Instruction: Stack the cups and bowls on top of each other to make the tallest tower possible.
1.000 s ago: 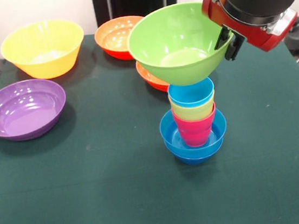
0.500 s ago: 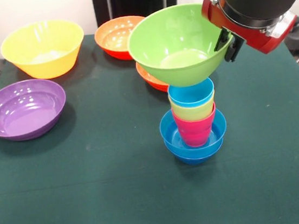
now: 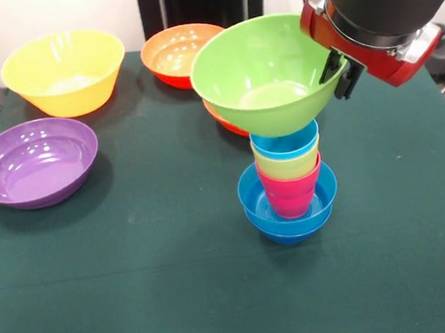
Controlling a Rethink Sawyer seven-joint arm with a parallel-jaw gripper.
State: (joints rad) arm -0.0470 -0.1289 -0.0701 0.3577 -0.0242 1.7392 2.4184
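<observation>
The table (image 3: 142, 306), under its dark green cover, is filling most of the frame. The red and black arm is coming in from the upper right, and its end effector (image 3: 339, 71) is gripping the lime green bowl (image 3: 264, 76) by the right side of its rim, one dark finger showing outside the wall. The bowl is hanging tilted just above the tower (image 3: 290, 186) at centre right, its base seeming to meet the top cup's rim; I judge it is being held there to be lowered as the next, widest tier. The large yellow bowl (image 3: 65, 72) is sitting at upper left, with the purple bowl (image 3: 34, 163) below it at the left edge, both well apart from the stack and apparently waiting as spare pieces. One orange bowl (image 3: 176, 54) is sitting at top centre; a second orange bowl (image 3: 225, 121) is peeking out from behind the green one. The tower itself is standing upright: two small blue bowls (image 3: 289, 211) nested as a base, holding the pink cup (image 3: 291, 195), then the yellow cup (image 3: 287, 165), then the light blue cup (image 3: 286, 142)
</observation>
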